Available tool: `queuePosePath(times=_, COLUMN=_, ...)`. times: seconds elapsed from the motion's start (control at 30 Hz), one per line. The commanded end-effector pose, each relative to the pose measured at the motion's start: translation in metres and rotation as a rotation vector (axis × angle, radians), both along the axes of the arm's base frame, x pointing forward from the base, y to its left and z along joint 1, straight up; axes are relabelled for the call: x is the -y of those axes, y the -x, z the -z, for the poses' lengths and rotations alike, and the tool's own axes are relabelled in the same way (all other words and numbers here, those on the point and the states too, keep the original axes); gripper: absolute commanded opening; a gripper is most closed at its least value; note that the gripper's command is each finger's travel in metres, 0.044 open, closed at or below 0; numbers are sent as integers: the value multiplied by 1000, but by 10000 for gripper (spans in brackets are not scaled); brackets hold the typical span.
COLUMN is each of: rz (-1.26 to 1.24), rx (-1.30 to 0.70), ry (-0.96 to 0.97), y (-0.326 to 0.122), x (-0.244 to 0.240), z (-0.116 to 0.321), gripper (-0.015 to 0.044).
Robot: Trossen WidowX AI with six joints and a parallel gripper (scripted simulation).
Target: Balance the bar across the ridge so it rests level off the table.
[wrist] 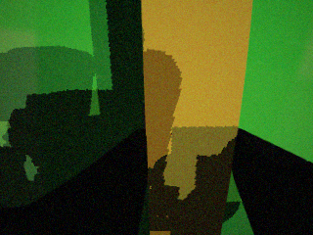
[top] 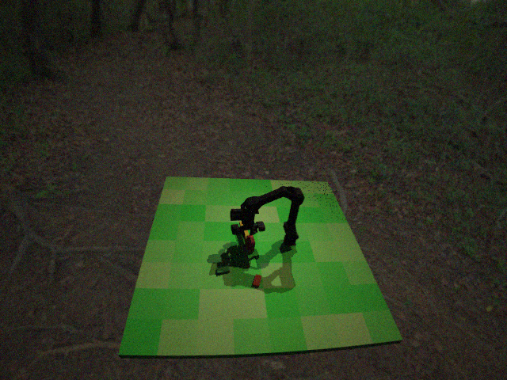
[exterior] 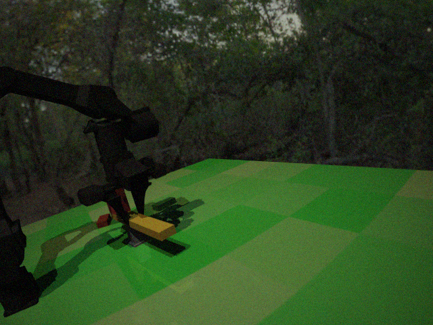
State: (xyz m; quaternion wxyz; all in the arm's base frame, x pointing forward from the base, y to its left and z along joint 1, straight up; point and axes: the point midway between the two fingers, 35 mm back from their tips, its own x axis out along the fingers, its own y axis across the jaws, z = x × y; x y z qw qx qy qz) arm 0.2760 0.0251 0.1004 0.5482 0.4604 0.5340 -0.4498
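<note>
The orange bar (top: 246, 234) (exterior: 151, 225) (wrist: 210, 59) is off the table, looks roughly level, and casts a dark shadow below. A red block (top: 250, 242) (exterior: 122, 199) is at its far end in the exterior view, rising above it. My gripper (exterior: 132, 216) (wrist: 188, 139) points down and is shut on the bar, one finger on each side. The ridge (exterior: 134, 242) shows only as a small greyish base under the bar; its top is hidden, and I cannot tell if the bar touches it.
A loose red block (top: 257, 280) (exterior: 103, 221) lies on the green patchwork table (top: 229, 302) (exterior: 223, 276). A dark green block (top: 222, 270) (exterior: 166, 203) lies near the arm's shadow. The arm's base (top: 287, 244) stands on the table.
</note>
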Motion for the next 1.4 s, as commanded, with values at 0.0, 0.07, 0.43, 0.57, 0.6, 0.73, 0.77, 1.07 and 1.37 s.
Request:
queuePosePath(times=0.0, rz=0, rx=0, ry=0, y=0, x=0, z=0, gripper=0)
queuePosePath(times=0.07, rz=0, rx=0, ry=0, y=0, x=0, z=0, gripper=0)
queuePosePath(times=0.43, rz=0, rx=0, ry=0, y=0, x=0, z=0, gripper=0)
queuePosePath(times=0.57, rz=0, rx=0, ry=0, y=0, x=0, z=0, gripper=0)
queuePosePath(times=0.6, rz=0, rx=0, ry=0, y=0, x=0, z=0, gripper=0)
queuePosePath(times=0.73, rz=0, rx=0, ry=0, y=0, x=0, z=0, gripper=26)
queuePosePath(times=0.77, rz=0, rx=0, ry=0, y=0, x=0, z=0, gripper=52)
queuePosePath(times=1.07, rz=0, rx=0, ry=0, y=0, x=0, z=0, gripper=167)
queuePosePath(times=1.37, rz=0, rx=0, ry=0, y=0, x=0, z=0, gripper=167)
